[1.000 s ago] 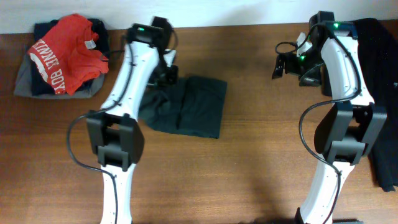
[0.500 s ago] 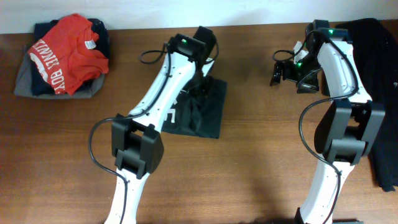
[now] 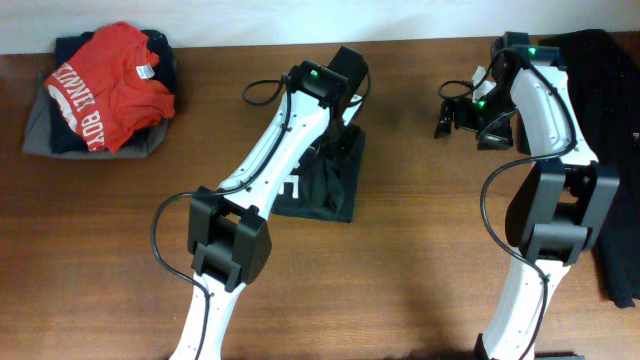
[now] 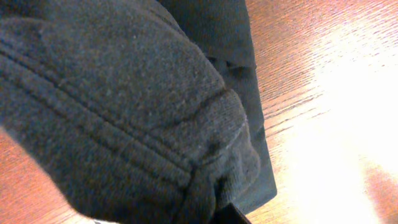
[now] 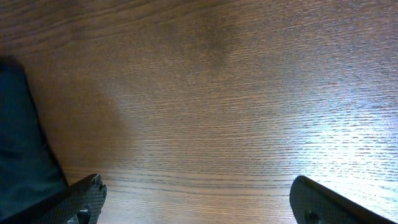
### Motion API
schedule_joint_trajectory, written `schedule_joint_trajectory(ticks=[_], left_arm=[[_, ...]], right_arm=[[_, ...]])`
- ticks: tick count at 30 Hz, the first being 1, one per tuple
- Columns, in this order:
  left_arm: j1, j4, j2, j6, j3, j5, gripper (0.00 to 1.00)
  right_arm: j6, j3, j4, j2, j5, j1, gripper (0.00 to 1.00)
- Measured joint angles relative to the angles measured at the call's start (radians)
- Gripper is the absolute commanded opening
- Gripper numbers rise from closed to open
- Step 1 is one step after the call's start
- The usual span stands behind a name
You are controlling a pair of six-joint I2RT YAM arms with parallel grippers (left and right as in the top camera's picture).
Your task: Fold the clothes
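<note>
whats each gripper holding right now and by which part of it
The left gripper appears to pinch the black cotton T-shirt by a stitched hem edge; the right gripper is open, holding nothing.

Even overhead light, white glare on table [image 4: 336, 124], near T-shirt [image 4: 124, 112] blurred

A black T-shirt [image 3: 330, 197] lies under the left tool [image 3: 335, 135].

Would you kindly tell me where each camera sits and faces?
Overhead: above the table, looking down; left arm, right arm, black T-shirt, red tee.
Left wrist: on left arm, against black T-shirt; no robot part clear.
Right wrist: on right arm, facing bare table; open right gripper's tips below.
Shared: black T-shirt, overhead and left wrist.
</note>
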Motion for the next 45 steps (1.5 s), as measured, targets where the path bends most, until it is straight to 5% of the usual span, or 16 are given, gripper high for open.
schedule_joint_trajectory(ticks=[4, 16, 20, 30, 45], left_arm=[[0.000, 0.000, 0.000, 0.006, 0.000, 0.000, 0.36], [-0.003, 0.035, 0.000, 0.008, -0.002, 0.000, 0.48], [-0.002, 0.069, 0.000, 0.011, -0.002, -0.016, 0.70], [0.102, 0.093, 0.000, 0.011, -0.002, -0.023, 0.73], [0.179, 0.283, 0.113, -0.013, -0.001, 0.251, 0.77]], right_arm=[[0.000, 0.000, 0.000, 0.000, -0.004, 0.000, 0.99], [0.000, -0.003, 0.000, 0.000, -0.011, 0.000, 0.99], [0.000, -0.003, 0.000, 0.000, -0.011, 0.000, 0.99], [0.000, -0.003, 0.000, 0.000, -0.012, 0.000, 0.99], [0.000, -0.003, 0.001, 0.000, -0.012, 0.000, 0.99]])
